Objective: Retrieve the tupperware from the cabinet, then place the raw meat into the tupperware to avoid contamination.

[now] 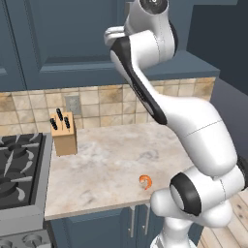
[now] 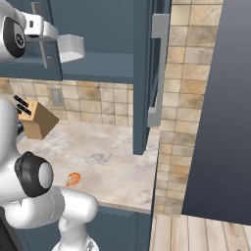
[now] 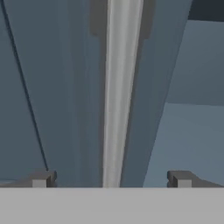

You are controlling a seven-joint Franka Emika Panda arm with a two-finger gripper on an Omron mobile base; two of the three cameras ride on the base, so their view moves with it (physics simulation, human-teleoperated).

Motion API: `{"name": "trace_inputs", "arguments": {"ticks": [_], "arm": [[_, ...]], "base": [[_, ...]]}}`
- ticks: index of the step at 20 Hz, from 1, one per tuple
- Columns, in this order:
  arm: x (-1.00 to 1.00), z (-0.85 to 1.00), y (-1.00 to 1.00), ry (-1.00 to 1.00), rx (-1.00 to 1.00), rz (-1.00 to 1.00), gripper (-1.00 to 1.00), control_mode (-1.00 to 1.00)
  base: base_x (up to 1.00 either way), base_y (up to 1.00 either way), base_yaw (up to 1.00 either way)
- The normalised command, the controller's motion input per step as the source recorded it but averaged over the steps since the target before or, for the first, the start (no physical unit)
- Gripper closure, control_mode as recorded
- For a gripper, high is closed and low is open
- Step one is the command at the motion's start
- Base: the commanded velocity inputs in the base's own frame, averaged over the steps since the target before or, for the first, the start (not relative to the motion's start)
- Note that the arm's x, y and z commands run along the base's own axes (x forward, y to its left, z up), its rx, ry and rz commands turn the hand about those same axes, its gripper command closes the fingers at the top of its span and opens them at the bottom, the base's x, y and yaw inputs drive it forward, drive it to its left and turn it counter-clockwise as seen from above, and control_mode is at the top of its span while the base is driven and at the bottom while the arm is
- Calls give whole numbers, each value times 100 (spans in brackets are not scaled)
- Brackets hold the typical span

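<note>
The arm reaches high up to the cabinet (image 1: 63,38), and its pincer (image 3: 111,178) is spread wide, released, with the long silver bar handle (image 3: 119,87) running straight up between its two dark fingertips (image 3: 41,179); nothing is clamped, and the tips sit either side of the bar with open space between them and it. In the right base view the hand sits at the top left, well above the cabinet's lower edge, and just beside it, a little further into the cabinet, something white (image 2: 71,48) juts out that may be the tupperware, though I cannot tell for certain. One cabinet door (image 2: 142,73) stands swung outward, edge-on, well off to the pincer's side, with its own silver handle (image 2: 158,68) facing the tiled wall. Far below the pincer lies the marbled desk (image 1: 106,169), and on it, near the front edge and close to the robot's base, the raw meat (image 1: 146,181) sits alone, a small curled orange shrimp. Also below, back against the tiled wall, stands a wooden knife block (image 1: 64,133), next to the stove (image 1: 19,169), well apart from the shrimp.
</note>
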Motion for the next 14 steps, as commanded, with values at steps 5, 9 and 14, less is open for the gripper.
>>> {"name": "trace_inputs", "arguments": {"ticks": [5,9,14], "arm": [[54,-12,1,0,0,2,-100,-100],[48,-7,13,0,0,6,100,-100],[27,-6,8,-1,0,2,100,-100]], "base": [[0,0,0],[0,0,0],[0,0,0]]}}
